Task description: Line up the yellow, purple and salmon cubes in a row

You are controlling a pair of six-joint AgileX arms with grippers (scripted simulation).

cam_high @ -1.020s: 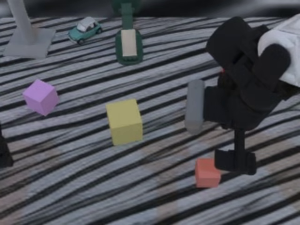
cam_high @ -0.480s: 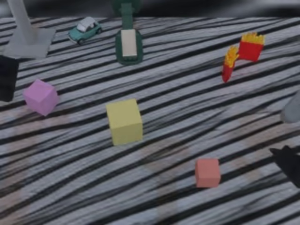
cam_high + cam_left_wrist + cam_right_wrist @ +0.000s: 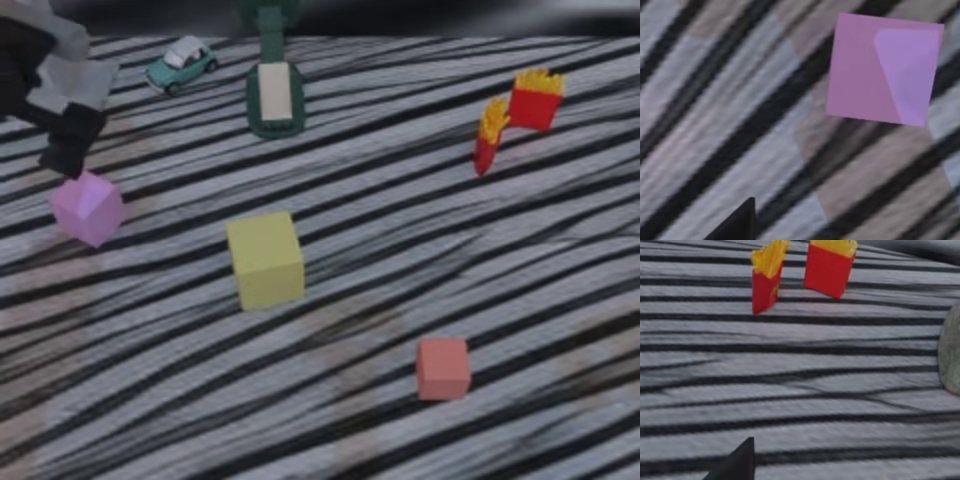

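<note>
Left pincer (image 3: 68, 160) hangs over purple cube (image 3: 88, 207); its opening can't be told

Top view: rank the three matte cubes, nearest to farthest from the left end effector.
1. Lilac-purple matte cube, far left, just below the left end effector.
2. Pale yellow matte cube, centre.
3. Salmon-pink matte cube, lower right.

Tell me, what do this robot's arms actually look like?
Only the left arm shows in the top view, at the table's upper left: blocky matte black segments with a pale grey-white casing part, ending in a dark squared tip beside the purple cube. No cables or markings are visible. The right arm is out of the top view; each wrist view shows only a black pointed sliver of its own gripper.
</note>
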